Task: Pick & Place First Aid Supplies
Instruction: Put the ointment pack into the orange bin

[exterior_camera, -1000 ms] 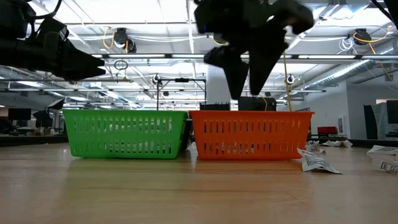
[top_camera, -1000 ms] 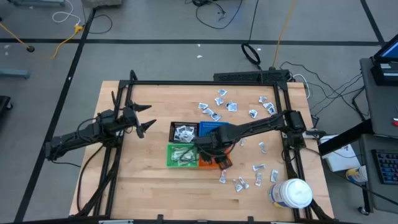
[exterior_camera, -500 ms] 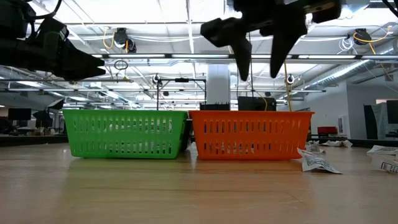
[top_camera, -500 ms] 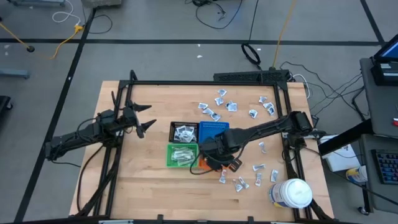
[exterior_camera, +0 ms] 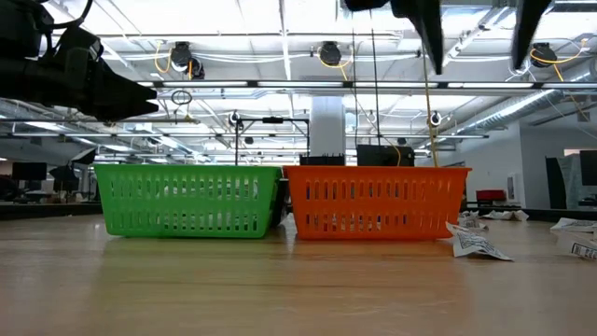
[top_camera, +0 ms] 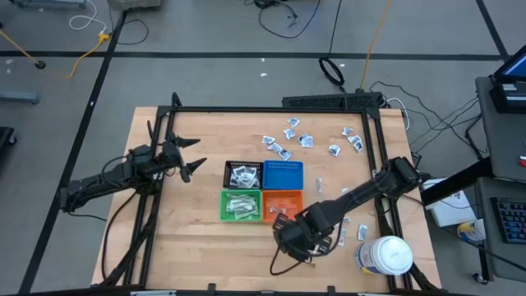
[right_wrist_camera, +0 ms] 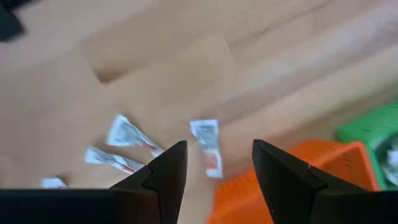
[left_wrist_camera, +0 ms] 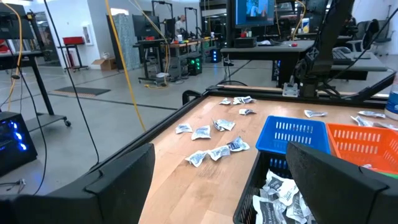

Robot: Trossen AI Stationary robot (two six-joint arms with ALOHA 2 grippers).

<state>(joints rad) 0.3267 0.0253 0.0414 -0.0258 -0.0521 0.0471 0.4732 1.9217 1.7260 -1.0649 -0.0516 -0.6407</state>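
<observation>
A narrow packet (right_wrist_camera: pixel 207 148) is seen just ahead of the right gripper (right_wrist_camera: pixel 217 163) — fingers apart, empty — lengthwise between them.

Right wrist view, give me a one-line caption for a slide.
Open right hand hovers above a narrow wrapped packet lying on the wooden table beside the orange bin.
</observation>
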